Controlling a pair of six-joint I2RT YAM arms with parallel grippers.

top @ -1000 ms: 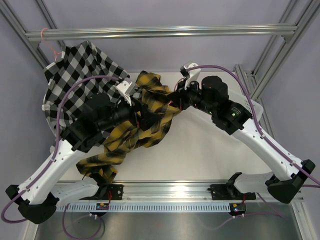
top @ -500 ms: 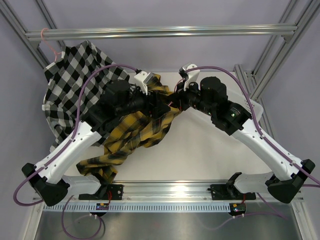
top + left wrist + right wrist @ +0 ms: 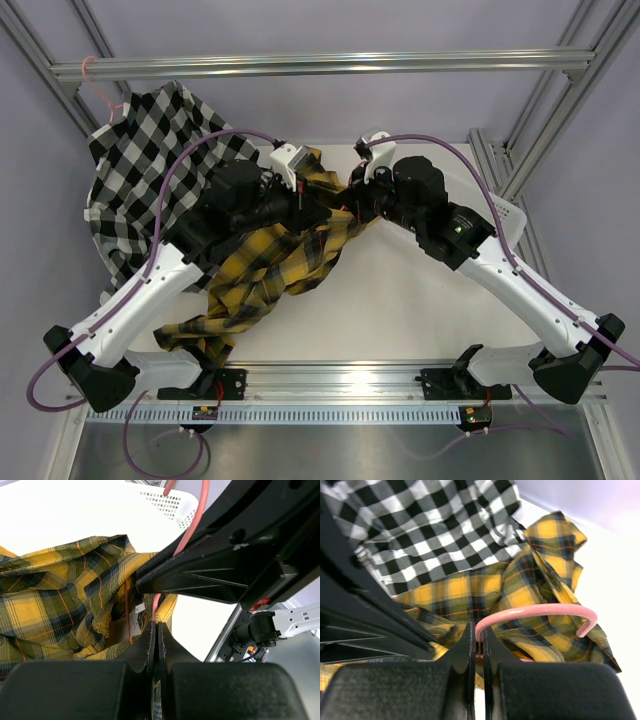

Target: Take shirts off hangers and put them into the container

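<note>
Clamping the pink hanger [image 3: 535, 611], right jaws are holding; left jaws are pressing together at the 1 o'clock end of yellow shirt [image 3: 50, 595], risking cloth slipping out.

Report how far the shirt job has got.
Done: nothing; neither shirt is in the basket. In hand: yellow shirt on the table, right fingers shut on its pink hanger, left fingers shut against the cloth. Left: free it, then the black-and-white shirt hanging from the rail.
</note>
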